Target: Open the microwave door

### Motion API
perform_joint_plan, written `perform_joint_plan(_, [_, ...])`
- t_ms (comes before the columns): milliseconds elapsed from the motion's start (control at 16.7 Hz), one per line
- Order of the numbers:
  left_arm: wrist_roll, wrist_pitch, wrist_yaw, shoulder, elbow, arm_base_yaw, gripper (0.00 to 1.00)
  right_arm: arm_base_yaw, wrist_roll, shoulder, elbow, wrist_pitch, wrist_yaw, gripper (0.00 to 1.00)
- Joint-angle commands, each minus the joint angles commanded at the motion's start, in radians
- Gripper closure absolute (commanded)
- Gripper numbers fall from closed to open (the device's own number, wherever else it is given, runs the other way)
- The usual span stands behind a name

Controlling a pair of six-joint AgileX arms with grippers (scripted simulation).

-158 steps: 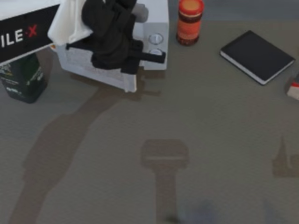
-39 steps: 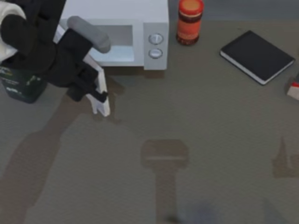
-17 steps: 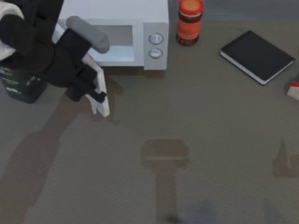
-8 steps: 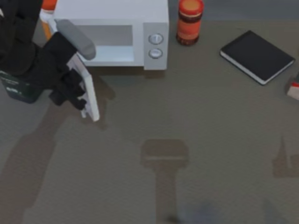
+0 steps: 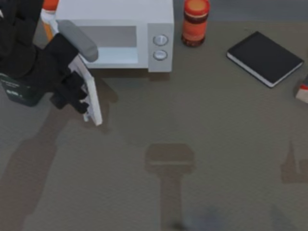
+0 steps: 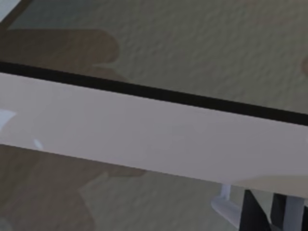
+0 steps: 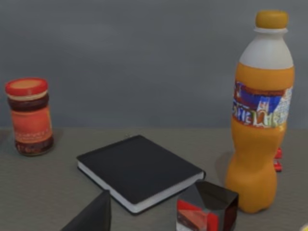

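Observation:
The white microwave stands at the back left of the table, its pale interior exposed. The microwave door stands swung wide open, edge-on in the top view, with its free end pointing toward the table's front. My left gripper is at the door's free end, shut on the thin handle. In the left wrist view the door panel spans the picture, and the handle shows beside a dark finger. My right gripper is parked off the top view's right edge and is open.
A red-lidded jar stands right of the microwave. A black book and a small red box lie at the right. A dark green box sits under my left arm. An orange bottle stands near the right gripper.
Over the last second the left gripper pulled the door farther open, toward the left. In the last half second almost nothing moved. The right arm stayed still.

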Motion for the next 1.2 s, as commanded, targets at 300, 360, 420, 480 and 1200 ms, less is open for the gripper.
perform_joint_plan(300, [0.000,0.000,0.000,0.000,0.000,0.000,1.00,0.000,0.000,0.000,0.000,0.000,0.000,0.00])
perform_joint_plan(360, [0.000,0.000,0.000,0.000,0.000,0.000,1.00,0.000,0.000,0.000,0.000,0.000,0.000,0.00])
perform_joint_plan(420, [0.000,0.000,0.000,0.000,0.000,0.000,1.00,0.000,0.000,0.000,0.000,0.000,0.000,0.00])
perform_joint_plan(480, [0.000,0.000,0.000,0.000,0.000,0.000,1.00,0.000,0.000,0.000,0.000,0.000,0.000,0.00])
perform_joint_plan(1200, [0.033,-0.013,0.015,0.004,0.002,0.013,1.00,0.000,0.000,0.000,0.000,0.000,0.000,0.00])
